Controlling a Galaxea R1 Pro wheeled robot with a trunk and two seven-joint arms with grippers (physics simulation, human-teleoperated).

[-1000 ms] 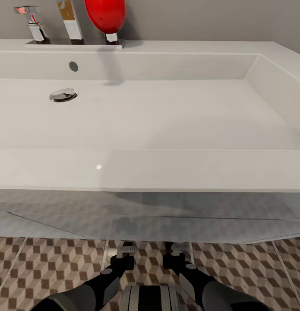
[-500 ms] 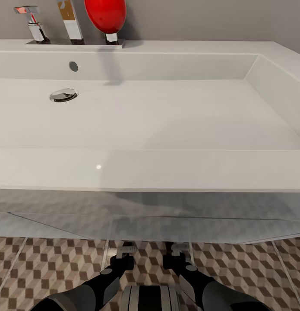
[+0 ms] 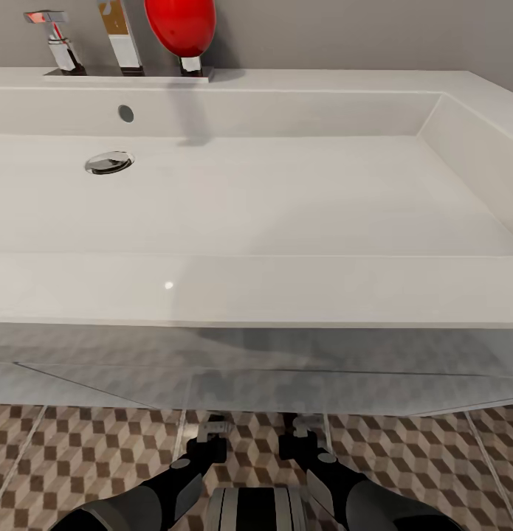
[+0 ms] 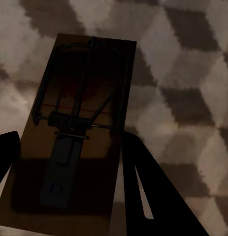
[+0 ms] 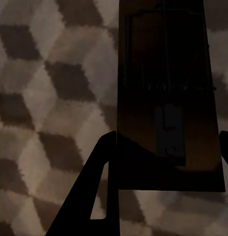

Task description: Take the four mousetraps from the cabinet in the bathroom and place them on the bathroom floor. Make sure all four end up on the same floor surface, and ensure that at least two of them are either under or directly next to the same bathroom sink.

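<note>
Mousetraps appear one in each wrist camera: the left wrist view shows a mousetrap [image 4: 77, 128] with its wire spring and bar plainly readable, and the right wrist view shows a second mousetrap [image 5: 168, 93], much darker. Each is a flat brown board seen against the bathroom floor [image 3: 79, 457], whose tiles carry a brown, beige and white cube pattern with pale grout lines. Each board's long axis runs along its gripper's fingers, one short end lying between the fingers and the other pointing away from the wrist.

In the head view the sink [image 3: 286, 287], a wide white basin with a round drain [image 3: 108, 162] and chrome tap [image 3: 60, 44], stands against a grey wall; a red rounded object [image 3: 181, 26] sits at its back ledge. Below the sink's front edge, both arms reach down toward the floor, the left gripper [image 3: 212, 428] and right gripper [image 3: 304, 426] close together and partly hidden by the basin.

The left gripper [image 4: 69, 162] has a finger at either long edge of its trap, and so does the right gripper [image 5: 165, 162]; whether they clamp the boards or stand loose beside them cannot be told, nor whether the traps rest on the tiles.
</note>
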